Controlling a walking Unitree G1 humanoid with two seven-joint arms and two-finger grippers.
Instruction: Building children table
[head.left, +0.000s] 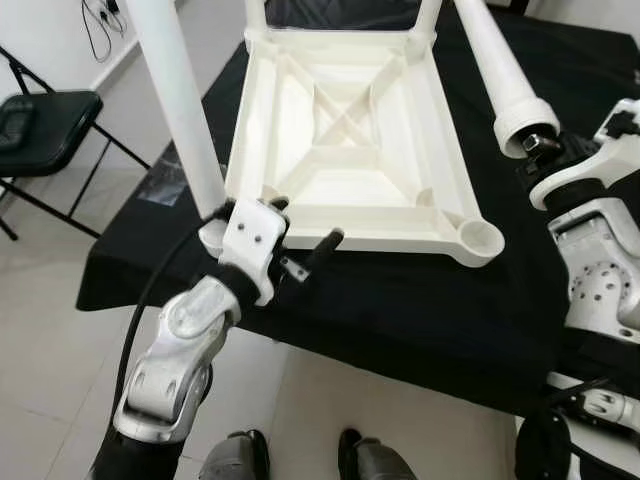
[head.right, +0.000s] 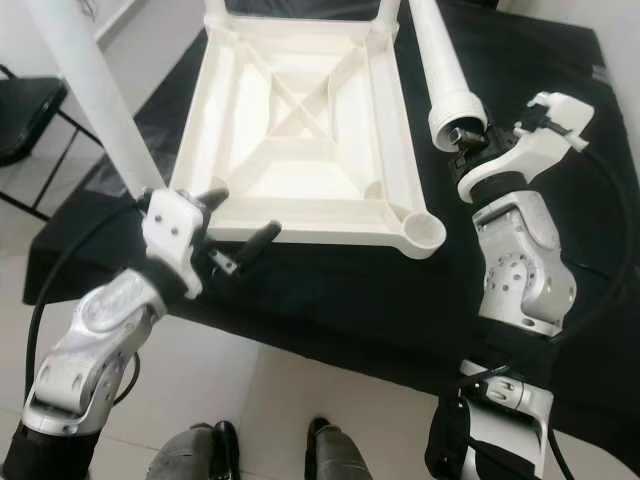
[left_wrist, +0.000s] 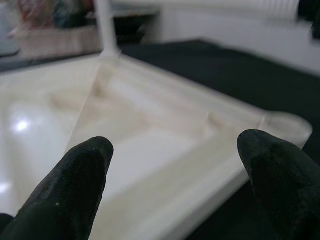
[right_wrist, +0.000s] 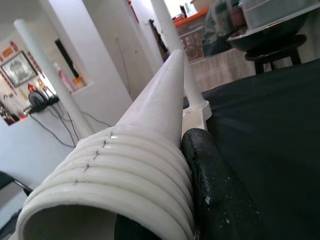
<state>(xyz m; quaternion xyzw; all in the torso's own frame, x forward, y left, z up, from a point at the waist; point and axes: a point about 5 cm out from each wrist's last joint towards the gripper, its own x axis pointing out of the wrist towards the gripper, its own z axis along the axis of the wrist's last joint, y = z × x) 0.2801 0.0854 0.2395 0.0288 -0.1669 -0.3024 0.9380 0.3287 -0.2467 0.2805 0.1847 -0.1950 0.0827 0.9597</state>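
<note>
Left eye view: upturned white tabletop (head.left: 350, 150) is lying on the black table (head.left: 420, 300). Left claw (head.left: 300, 235) is hovering wide open at its near edge. Right claw (head.right: 468, 140) is gripping a threaded leg (head.right: 445, 70).

Right wrist view: white table leg (right_wrist: 150, 150), tapered, w/ ribbed threaded end nearest the cam, open hollow mouth facing it. One black finger (right_wrist: 220, 190) of the right gripper (right_wrist: 165, 220) presses along the threaded part; 2nd finger barely seen inside the leg's mouth, so gripper is clamped on it. Leg points away from gripper toward the white tabletop corner (right_wrist: 197, 117), where another white leg (right_wrist: 175, 55) stands upright. Black cloth (right_wrist: 270, 130) beside the finger. A third leg (right_wrist: 55, 80) stands further off; wall, cables behind.
</note>
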